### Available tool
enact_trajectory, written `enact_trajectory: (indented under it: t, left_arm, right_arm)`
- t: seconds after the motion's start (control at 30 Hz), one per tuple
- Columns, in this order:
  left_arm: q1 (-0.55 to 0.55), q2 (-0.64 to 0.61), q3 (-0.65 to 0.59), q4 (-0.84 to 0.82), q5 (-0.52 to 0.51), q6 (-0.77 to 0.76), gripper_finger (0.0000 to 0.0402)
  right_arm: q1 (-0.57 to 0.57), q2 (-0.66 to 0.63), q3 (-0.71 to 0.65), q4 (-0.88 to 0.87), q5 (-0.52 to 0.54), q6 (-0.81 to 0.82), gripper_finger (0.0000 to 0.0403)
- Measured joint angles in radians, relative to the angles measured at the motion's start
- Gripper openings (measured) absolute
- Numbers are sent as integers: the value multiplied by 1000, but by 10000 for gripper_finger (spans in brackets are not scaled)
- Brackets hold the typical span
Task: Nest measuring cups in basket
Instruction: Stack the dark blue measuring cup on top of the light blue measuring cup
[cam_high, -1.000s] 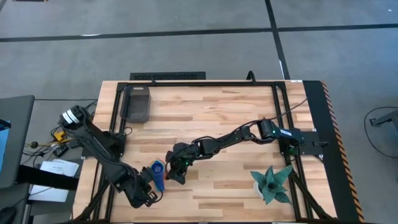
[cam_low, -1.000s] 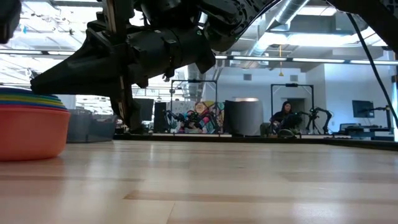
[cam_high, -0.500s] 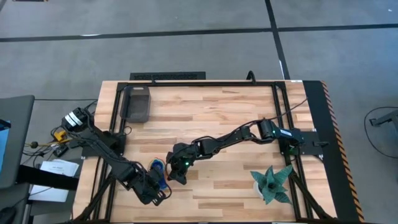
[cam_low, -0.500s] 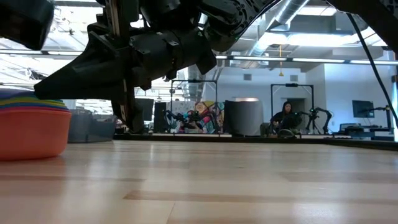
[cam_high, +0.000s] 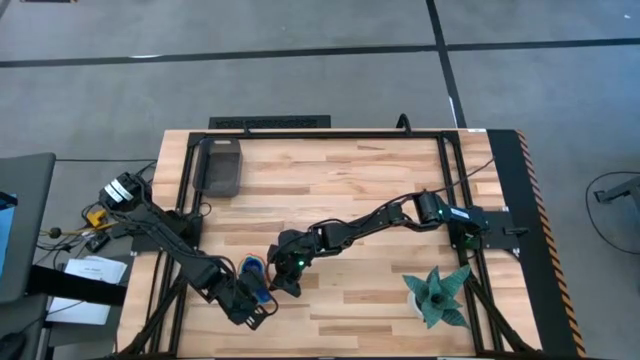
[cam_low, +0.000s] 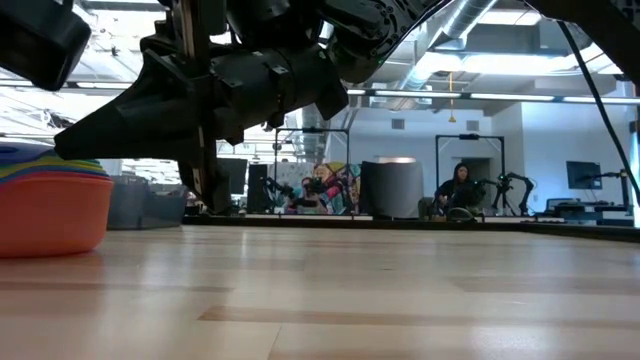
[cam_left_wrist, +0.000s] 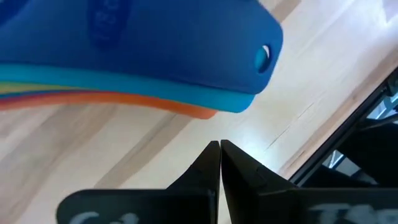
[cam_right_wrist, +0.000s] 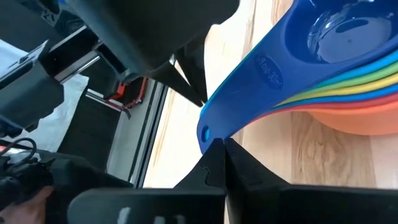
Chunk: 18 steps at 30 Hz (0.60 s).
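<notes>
Measuring cups stacked on table; left claw, right claw both pinched closed, empty.

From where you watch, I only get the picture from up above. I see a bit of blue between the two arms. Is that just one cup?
Observer: No, the measuring cups are stacked, blue on top, then lighter blue, green, yellow and orange below.
Operator: Is the right gripper holding them?
Observer: No. The right gripper is shut, its tips just under the handle end.
Operator: And the left gripper?
Observer: The left gripper is shut too, above the table beside the handle ends, holding nothing.
Operator: Are the cups in the basket?
Observer: No. The low camera shows the stack sitting on the table.
</notes>
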Motion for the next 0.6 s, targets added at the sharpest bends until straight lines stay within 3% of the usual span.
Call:
enact_trajectory:
  t: [0.27, 0.47, 0.6]
  left_arm:
    - [-6, 0, 0, 1, 44, -163, 0]
    - [-38, 0, 0, 2, 31, -277, 2]
    - [-52, 0, 0, 2, 13, -311, 15]
  right_arm:
    - [-6, -7, -1, -86, 8, -9, 15]
    - [-17, -51, -1, -270, 93, -29, 10]
    - [-13, -54, -1, -277, 101, -43, 13]
